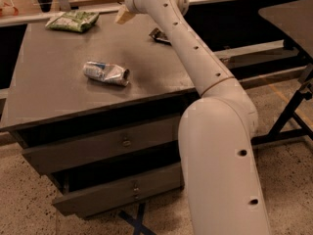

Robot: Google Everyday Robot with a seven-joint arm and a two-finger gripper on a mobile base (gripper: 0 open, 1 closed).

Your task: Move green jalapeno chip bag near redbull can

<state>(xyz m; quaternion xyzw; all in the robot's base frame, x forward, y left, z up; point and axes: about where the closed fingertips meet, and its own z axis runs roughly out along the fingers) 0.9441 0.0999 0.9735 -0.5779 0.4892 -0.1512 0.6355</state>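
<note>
While green jalapeno chip bag lies at far-left corner of worktop, well apart from crushed redbull can nearer centre, move not yet done: grasp and carry both to come. Near bag, to its right, end effector hovers; released or clenched, cannot tell. Small dark packet partly hidden behind arm.

Dim workroom: grey drawer cabinet on a speckled floor.
Gripper hangs over the far edge of the cabinet top. Below it, nearer the camera, two drawers with small knobs. Speckled floor, blue tape cross at the cabinet's foot. Far right of the gripper, a dark table on black legs. Behind it, a pale rail.
</note>
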